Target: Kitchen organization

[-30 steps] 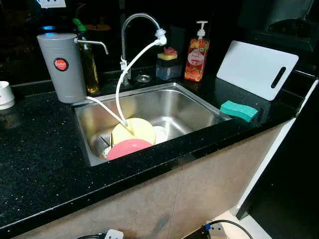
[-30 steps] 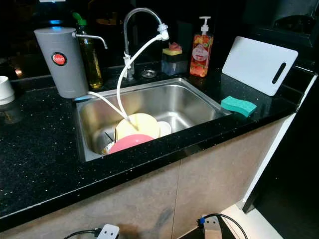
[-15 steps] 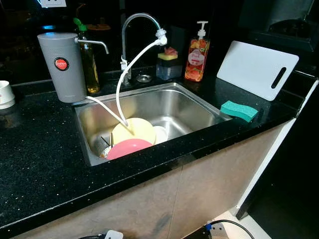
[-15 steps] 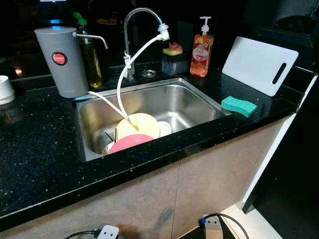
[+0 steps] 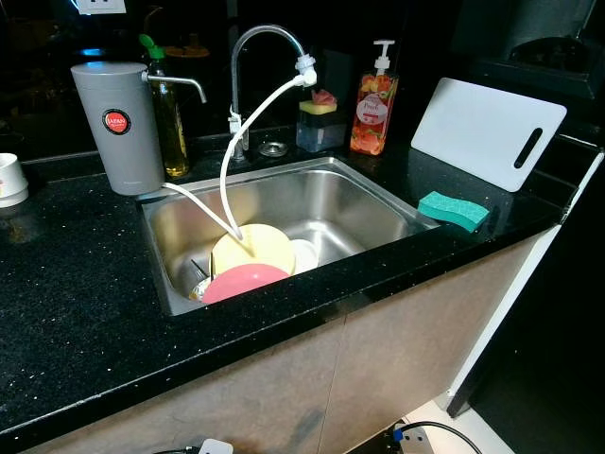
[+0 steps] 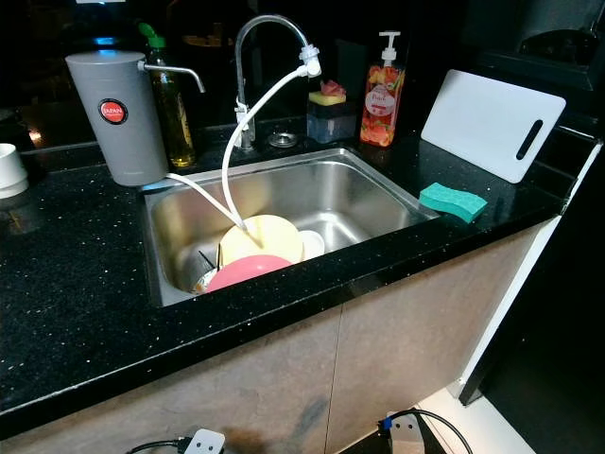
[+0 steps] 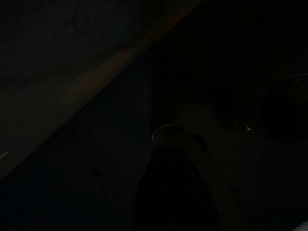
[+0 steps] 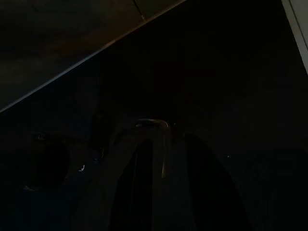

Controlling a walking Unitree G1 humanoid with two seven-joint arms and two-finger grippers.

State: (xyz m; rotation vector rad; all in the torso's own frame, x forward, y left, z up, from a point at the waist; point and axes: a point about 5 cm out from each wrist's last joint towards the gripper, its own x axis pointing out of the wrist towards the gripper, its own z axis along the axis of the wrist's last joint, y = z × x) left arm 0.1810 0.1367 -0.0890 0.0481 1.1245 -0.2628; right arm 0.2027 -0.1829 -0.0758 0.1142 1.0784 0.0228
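Note:
A steel sink (image 5: pixel 373 194) is set into a black speckled counter (image 5: pixel 76 284). In its near left corner lie a yellow plate (image 5: pixel 255 248), a pink plate (image 5: pixel 241 281) partly over it, and a small white dish (image 5: pixel 304 253). A white hose (image 5: pixel 232 161) runs from the curved faucet (image 5: pixel 255 43) down onto the yellow plate. A green sponge (image 5: pixel 454 209) rests on the counter right of the sink. Both arms hang idle in the dark: the left gripper (image 7: pixel 168 159) and the right gripper (image 8: pixel 163 154) are dim shapes in their wrist views.
Behind the sink stand a grey water filter (image 5: pixel 118 128), an oil bottle (image 5: pixel 168 113), a sponge holder (image 5: pixel 319 123) and a soap pump bottle (image 5: pixel 373 104). A white cutting board (image 5: pixel 487 128) leans at the back right. A white cup (image 5: pixel 9 180) sits far left. Cables (image 6: pixel 406 426) are on the robot's arms.
The picture has shifted very slightly; nothing on the counter or in the sink has moved.

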